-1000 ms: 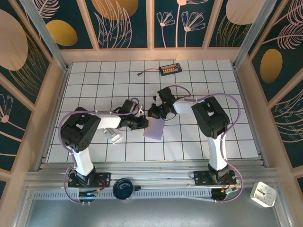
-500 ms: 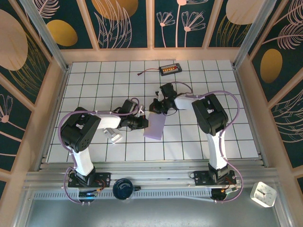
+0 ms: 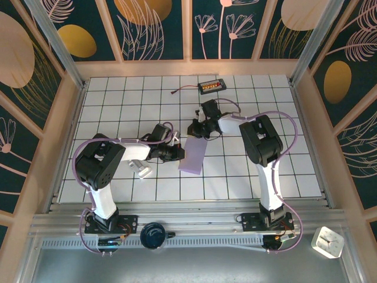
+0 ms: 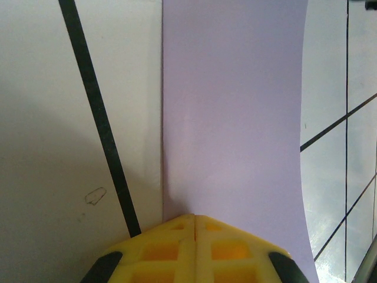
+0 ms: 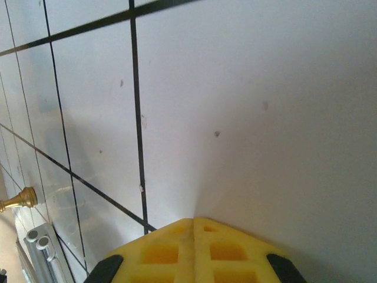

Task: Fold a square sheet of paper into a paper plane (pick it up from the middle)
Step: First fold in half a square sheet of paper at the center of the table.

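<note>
L gripper [image 4: 194,219]: jaws shut, tips down on the edge of the paper [image 4: 232,118]; pressing, not pinching, I'd judge. Paper lies flat on the table [image 4: 53,118] as 1 narrow folded strip, stretching straight ahead of L. From above, its long axis runs near-to-far, leaning right at the far end, mid-table betw. the 2 arms. R gripper [image 5: 193,223]: shut too, tips on bare table just off the paper's far end. L is the nearer arm; next crease prob. follows that axis.
</note>
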Robot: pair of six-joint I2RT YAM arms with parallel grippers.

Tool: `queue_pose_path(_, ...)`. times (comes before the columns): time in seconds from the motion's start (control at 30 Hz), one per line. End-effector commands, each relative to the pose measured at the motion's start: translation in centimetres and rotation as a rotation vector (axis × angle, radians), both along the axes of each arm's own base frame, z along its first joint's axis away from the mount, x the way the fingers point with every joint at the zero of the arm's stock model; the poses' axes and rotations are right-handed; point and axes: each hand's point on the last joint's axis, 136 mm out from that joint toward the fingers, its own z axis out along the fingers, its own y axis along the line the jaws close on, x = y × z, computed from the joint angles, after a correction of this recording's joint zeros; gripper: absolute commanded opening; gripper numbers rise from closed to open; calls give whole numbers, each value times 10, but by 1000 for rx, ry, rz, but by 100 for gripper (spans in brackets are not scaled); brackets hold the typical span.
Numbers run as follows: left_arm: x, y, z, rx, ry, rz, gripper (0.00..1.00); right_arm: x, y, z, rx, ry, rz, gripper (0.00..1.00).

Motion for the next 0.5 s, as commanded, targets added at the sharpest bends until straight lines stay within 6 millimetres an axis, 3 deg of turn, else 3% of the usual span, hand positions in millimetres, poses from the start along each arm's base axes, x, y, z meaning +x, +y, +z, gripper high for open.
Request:
queue_pose_path(0.0, -78, 73, -82, 344, 304, 13, 0, 33, -38, -26, -129, -42, -114, 0)
queue_pose_path(0.33, -78, 74, -83, 349, 299, 14, 0, 54, -49, -24, -152, -55, -146, 0)
queue_pose_path(0.47, -75, 72, -81, 345, 293, 17, 0, 67, -53, -11, -145, -82, -151, 0)
